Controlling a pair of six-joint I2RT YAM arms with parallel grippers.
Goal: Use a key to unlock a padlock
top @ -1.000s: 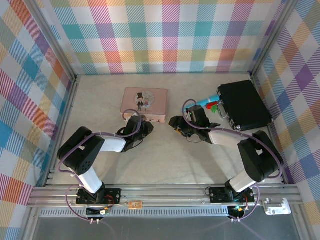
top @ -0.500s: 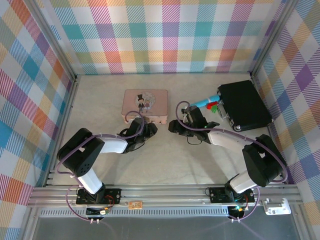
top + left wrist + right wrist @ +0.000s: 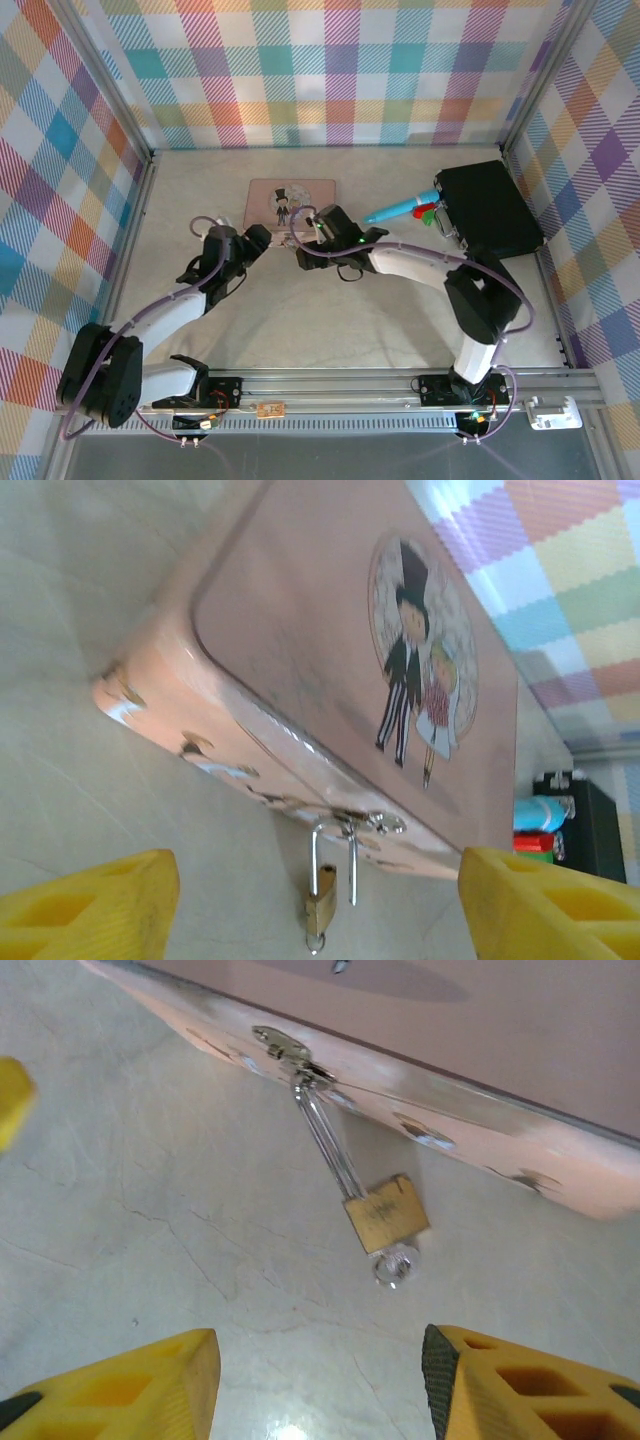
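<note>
Both the left pincer (image 3: 318, 868) and right pincer (image 3: 320, 1352) are gaping, holding nothing. Just ahead of each, the padlock (image 3: 385, 1215) is hanging off the pink tin (image 3: 480, 1020), the key (image 3: 393, 1263) seemingly sitting in its base. Turning it is probably coming next, demanding a square pinch.

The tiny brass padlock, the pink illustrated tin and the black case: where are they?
Tiny brass padlock (image 3: 385, 1213): right wrist view, on its brass body.
Pink illustrated tin (image 3: 300, 630): left wrist view, on its lid.
Black case (image 3: 490, 210): top external view, on its lid.
</note>
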